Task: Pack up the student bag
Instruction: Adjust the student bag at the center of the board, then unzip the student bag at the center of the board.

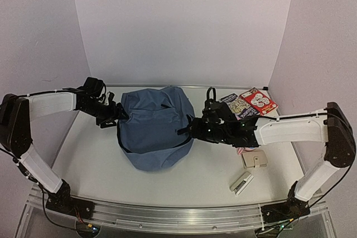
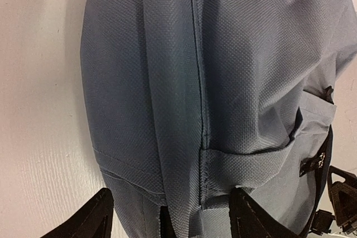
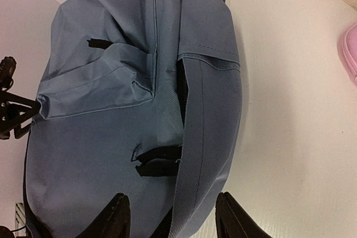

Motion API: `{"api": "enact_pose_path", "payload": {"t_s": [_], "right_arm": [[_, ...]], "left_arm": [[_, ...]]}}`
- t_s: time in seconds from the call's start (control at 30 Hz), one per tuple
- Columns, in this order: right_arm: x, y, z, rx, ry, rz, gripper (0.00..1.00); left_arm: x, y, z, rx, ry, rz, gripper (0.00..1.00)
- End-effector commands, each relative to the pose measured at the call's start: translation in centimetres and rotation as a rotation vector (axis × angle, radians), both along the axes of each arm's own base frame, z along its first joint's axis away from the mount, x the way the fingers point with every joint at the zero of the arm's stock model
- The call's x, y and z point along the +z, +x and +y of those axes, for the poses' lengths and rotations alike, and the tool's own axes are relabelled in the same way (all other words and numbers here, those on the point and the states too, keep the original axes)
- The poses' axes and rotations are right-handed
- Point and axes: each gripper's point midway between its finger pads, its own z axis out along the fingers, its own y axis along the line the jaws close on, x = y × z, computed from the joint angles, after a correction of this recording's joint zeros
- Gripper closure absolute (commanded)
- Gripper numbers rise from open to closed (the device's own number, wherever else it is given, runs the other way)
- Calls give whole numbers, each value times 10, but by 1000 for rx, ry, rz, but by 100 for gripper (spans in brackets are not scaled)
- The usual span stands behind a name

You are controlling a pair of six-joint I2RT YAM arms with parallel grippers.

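The student bag (image 1: 156,132), a bulky dusty-blue backpack, lies in the middle of the white table (image 1: 95,160). At its left side is my left gripper (image 1: 119,114). In the left wrist view that gripper (image 2: 175,218) is open, its jaws straddling a ridge of the bag's fabric (image 2: 167,82) near a seam. My right gripper (image 1: 189,128) is at the bag's right side. In the right wrist view it (image 3: 173,218) is open, and between its jaws is the bag's side band (image 3: 206,154), beside a black zipper slit and black tabs.
Two books (image 1: 251,103) lie at the back right of the table. A pink pencil case (image 3: 350,48) lies right of the bag, mostly hidden under the right arm in the top view. A beige item (image 1: 254,160) and a white-grey item (image 1: 241,183) sit near the front right.
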Motion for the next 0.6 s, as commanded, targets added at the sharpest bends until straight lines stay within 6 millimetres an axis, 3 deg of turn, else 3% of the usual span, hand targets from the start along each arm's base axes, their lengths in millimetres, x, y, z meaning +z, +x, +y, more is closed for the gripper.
{"api": "enact_pose_path", "payload": {"t_s": [0.0,0.1,0.23,0.33,0.43,0.57], "right_arm": [[6,10,9,-11,-5,-27,49],[0,13,12,-11,-23,-27,53],[-10,13,9,-15,-68,-10,61],[-12,13,9,-13,-72,-8,81],[-3,16,8,-19,-72,-33,98],[27,22,6,4,-83,-114,100]], "left_arm": [[12,16,-3,-12,-11,-62,34],[7,19,-4,-13,-5,-57,42],[4,20,-6,-19,-11,-40,65],[9,18,-8,-32,-23,-49,83],[22,11,-10,-54,-50,-74,98],[46,-17,-23,-93,-134,-89,100]]}}
